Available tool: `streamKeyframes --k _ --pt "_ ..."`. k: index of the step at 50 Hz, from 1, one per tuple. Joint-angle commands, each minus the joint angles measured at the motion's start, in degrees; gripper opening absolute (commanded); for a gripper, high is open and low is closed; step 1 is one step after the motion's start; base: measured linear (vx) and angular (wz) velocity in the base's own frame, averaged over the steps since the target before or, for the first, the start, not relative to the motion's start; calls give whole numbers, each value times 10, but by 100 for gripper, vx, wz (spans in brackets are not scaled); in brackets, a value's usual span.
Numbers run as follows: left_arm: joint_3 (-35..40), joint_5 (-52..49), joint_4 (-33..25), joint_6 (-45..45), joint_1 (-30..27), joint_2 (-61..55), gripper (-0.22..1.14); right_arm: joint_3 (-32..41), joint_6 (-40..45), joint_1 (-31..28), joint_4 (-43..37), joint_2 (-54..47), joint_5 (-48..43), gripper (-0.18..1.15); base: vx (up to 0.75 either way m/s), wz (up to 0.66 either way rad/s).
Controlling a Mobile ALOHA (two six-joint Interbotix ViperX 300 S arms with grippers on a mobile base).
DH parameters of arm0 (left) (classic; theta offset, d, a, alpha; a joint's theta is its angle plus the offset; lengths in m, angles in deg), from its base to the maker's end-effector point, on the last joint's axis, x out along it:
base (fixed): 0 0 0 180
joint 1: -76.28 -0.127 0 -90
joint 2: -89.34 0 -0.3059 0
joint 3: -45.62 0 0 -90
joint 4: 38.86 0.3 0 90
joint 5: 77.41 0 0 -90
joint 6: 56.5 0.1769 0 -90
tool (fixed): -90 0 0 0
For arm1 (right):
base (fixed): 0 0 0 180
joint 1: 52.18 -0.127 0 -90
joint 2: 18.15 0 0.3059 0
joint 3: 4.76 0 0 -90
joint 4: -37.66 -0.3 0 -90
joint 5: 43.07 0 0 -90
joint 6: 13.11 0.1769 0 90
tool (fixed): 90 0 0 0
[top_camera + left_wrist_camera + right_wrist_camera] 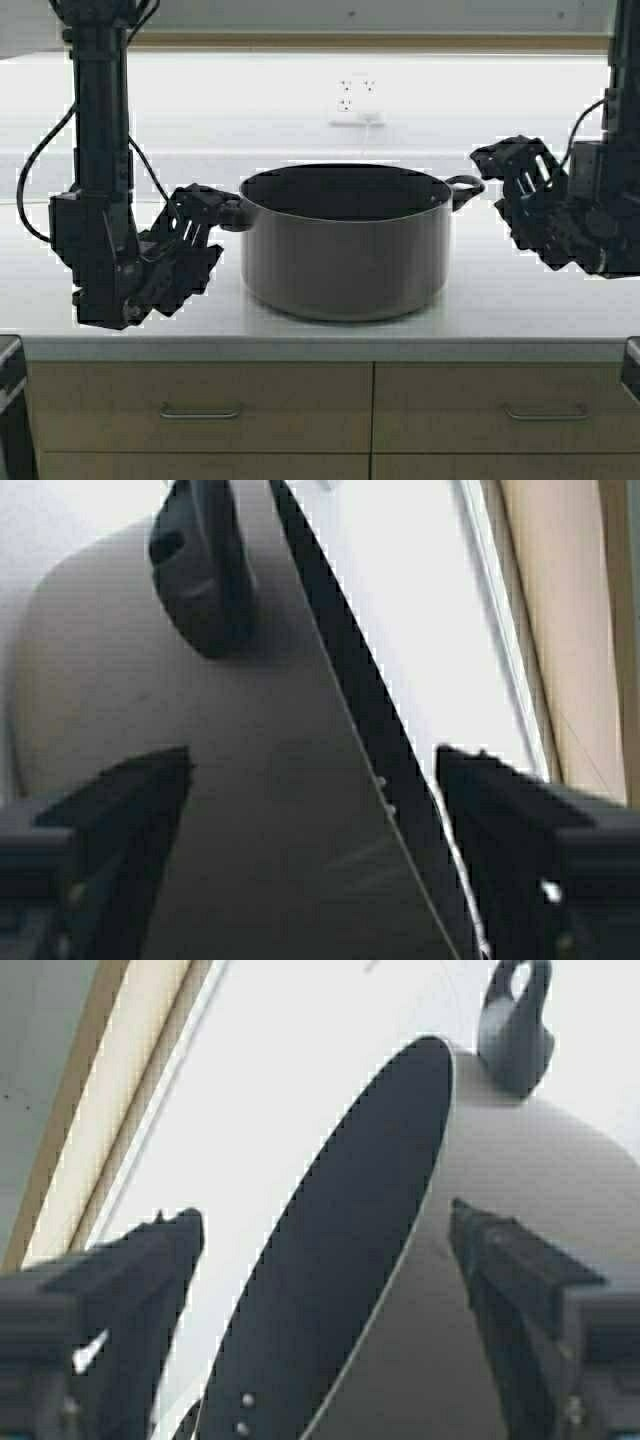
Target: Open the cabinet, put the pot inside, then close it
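both open grippers, left [205, 205] and right [505, 165], flank the pot [345, 245].

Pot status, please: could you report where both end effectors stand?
Left end effector open at the pot's left handle. Right end effector open beside the right handle. Pot upright on countertop. Nothing in the way.
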Motion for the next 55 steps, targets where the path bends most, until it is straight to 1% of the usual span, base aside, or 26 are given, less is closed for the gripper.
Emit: streamKeyframes --k 1,7,15,20,35,40,50,55 --pt "9 4 -1 2 0 18 103 13 1 1 -7 8 -5 103 12 4" --pt "18 4 -3 2 -1 16 103 8 0 1 -14 8 -5 103 13 4" --pt "18 3 0 1 -1 13 103 -18 -2 1 -50 7 -5 103 12 3" --pt "16 0 -4 3 -1 12 103 -14 -4 1 -54 3 -5 103 11 -1" --pt "71 -31 -11 3 -4 -2 103 85 29 11 -59 -59 -2 103 6 -1" --pt "83 -34 -24 3 -7 -6 103 125 39 21 -60 -74 4 103 3 -1" --pt "83 -37 -39 2 -14 -11 103 198 50 32 -36 -103 45 103 3 -3" --pt "76 -36 -60 2 -15 -11 103 223 69 31 -20 -113 58 103 2 -2"
